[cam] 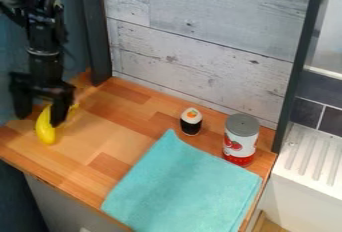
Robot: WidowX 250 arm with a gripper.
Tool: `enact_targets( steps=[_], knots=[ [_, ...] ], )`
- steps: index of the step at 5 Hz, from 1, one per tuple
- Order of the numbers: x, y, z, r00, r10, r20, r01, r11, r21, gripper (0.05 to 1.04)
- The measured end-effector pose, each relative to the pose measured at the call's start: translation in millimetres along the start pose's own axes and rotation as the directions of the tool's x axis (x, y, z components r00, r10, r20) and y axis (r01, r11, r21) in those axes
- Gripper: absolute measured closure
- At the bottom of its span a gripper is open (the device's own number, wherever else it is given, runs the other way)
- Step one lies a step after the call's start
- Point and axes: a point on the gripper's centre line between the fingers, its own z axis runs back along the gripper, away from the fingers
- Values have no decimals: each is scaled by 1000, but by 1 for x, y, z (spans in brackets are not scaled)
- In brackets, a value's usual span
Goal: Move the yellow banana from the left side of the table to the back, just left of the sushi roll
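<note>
My black two-finger claw (40, 119) is released, its fingers spread apart and pointing down over a smooth, curved yellow banana (45, 127). One finger crosses in front of the fruit; whether it touches, I cannot tell. The banana's long axis runs slantwise beneath me, one rounded end toward the counter's front edge, the other toward the wall boards, its middle bowed toward the finger on the camera's left.

Under it spreads the wooden counter (87, 138), a patchwork of tan and reddish-brown blocks, its front edge slanting just beyond the banana's lower end. Behind me stands a dark upright post (97, 31).

Rightward of me, as the camera sees it, wood blocks stretch to a soft turquoise cloth (184, 186), flat and four-cornered, one corner pointing at the wall and another by the front edge. Past that corner stands a small, rounded black-and-white piece with an orange mark (191, 122). Farther from me, a white-and-red cylindrical can with a grey top (241, 140) stands upright near the counter's far side edge. Pale, weathered wooden boards (200, 51) wall the back; beyond the farthest edge lies a white ribbed surface (310, 158).
</note>
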Motion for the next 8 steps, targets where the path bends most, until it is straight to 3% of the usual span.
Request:
enact_targets(
  steps=[1,2,3,4,5,6,7,8],
  knots=[
    [8,-5,-1,999,15,52,-14,999,-29,133],
    [9,-10,-1,998,39,57,-36,998,-56,412],
    [3,-14,7,991,125,56,-121,990,-69,502],
    [-3,-32,35,960,261,101,-255,964,-74,502],
    [-11,-65,59,896,436,81,-427,898,-104,502],
    [-10,-99,73,764,644,37,-632,759,-155,502],
    [1,-115,75,608,794,-1,-771,590,-240,502],
    [16,-118,74,499,866,-31,-838,473,-271,502]
  ],
)
